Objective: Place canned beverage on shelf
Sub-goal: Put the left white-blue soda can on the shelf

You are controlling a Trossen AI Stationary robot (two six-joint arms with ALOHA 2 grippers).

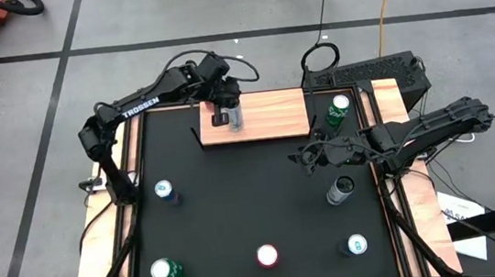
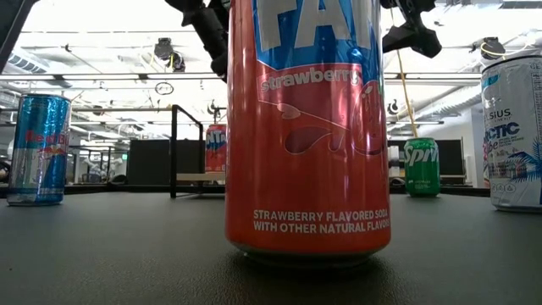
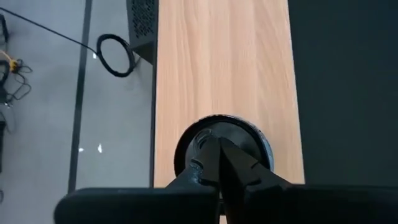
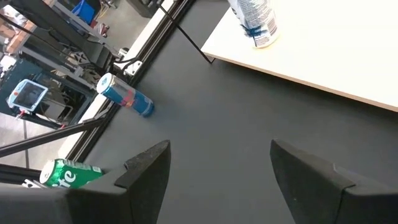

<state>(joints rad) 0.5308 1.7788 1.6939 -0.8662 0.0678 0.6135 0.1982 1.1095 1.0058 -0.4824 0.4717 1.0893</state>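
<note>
The can [image 1: 234,117] stands on the shelf [image 1: 268,116], toward the board's nine o'clock end, and the left pincer [image 1: 220,117] is right over it, its fingers [image 3: 219,163] pressed fully together above the can's dark top, gripping nothing that I can make out. It reads as the set-down just about finished. The clean way out, I'd say, is a straight vertical lift, no sideways drag, because a tip brushing the rim could topple the can. The can's long axis runs vertical, top toward the ceiling, base flat on the wood as far as the overhead view shows; which way its label faces I can't tell. Further out, the right pincer [image 4: 217,171] hangs at about three o'clock of the bench [image 1: 236,204], jaws well apart and empty, near a silver can [image 1: 340,190], with a green can [image 1: 338,110] beyond at the shelf's three o'clock end.
</note>
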